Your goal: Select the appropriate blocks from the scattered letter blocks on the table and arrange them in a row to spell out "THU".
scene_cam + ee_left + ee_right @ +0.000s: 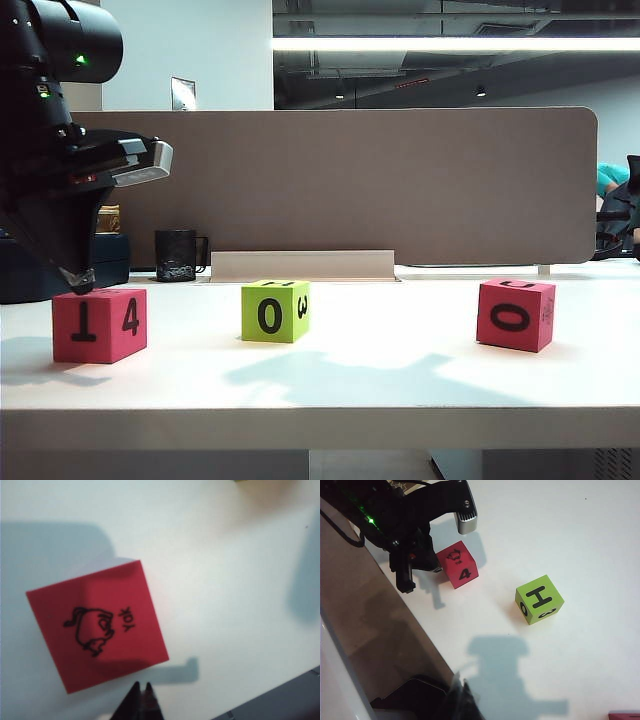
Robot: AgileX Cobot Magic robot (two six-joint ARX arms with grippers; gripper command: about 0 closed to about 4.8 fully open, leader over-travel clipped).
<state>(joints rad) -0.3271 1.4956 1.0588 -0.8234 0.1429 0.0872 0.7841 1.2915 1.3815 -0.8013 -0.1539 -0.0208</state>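
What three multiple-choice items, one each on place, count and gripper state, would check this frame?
1. Where is the left gripper?
A. at the outer top edge of the pinkish-red foam cube marked 4
B. over the lime-green foam cube
C. off the white tabletop

2. How many letter cubes show in the exterior view?
A. two
B. three
C. five

3. How do the left gripper's jaws stand?
A. wide open
B. clamped round the green cube
C. shut, holding nothing

Key: 1 A, its tip sits at that cube's top corner; 2 B, two pinkish-red, including the far pinkish-red cube, and one green; 3 C, the left wrist view shows its fingertips together beside the cube.
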